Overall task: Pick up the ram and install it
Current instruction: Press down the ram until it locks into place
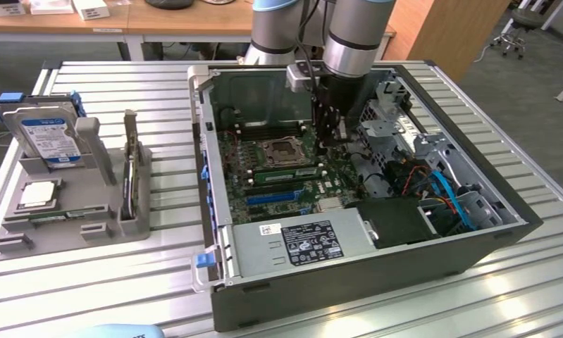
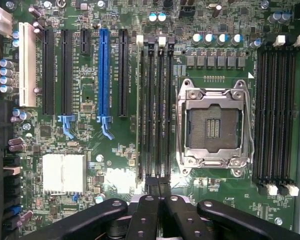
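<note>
The gripper (image 2: 159,184) is hovering, jaws fully closed on nothing, over one end of the memory slots (image 2: 161,110). The ram (image 2: 139,110) is apparently sitting edge-up in the outermost slot, running lengthwise away from the jaws on the side of the blue expansion slot (image 2: 103,75).

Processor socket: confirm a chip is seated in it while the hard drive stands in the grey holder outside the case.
Wrong: the wrist view shows the processor socket empty. The hard drive does stand in the grey holder outside the case.
</note>
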`<act>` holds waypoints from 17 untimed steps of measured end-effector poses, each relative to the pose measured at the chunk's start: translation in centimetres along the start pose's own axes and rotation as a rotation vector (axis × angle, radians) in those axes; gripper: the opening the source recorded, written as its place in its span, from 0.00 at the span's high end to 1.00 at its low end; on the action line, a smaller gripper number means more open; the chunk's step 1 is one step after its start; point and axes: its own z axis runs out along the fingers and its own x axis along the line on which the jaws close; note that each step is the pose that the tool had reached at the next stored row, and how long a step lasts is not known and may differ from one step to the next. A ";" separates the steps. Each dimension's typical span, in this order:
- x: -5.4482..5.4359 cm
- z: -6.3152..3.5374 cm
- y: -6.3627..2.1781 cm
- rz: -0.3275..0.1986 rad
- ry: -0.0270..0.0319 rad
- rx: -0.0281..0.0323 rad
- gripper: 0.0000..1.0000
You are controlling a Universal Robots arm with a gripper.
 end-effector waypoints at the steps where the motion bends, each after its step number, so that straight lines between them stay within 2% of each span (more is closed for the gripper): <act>1: 0.0 0.00 0.00 0.000 0.0004 0.0000 0.90; 10: -0.3 -0.01 0.00 0.000 0.0051 0.0000 0.90; 17: -0.3 0.11 0.00 0.000 0.0056 0.0000 0.90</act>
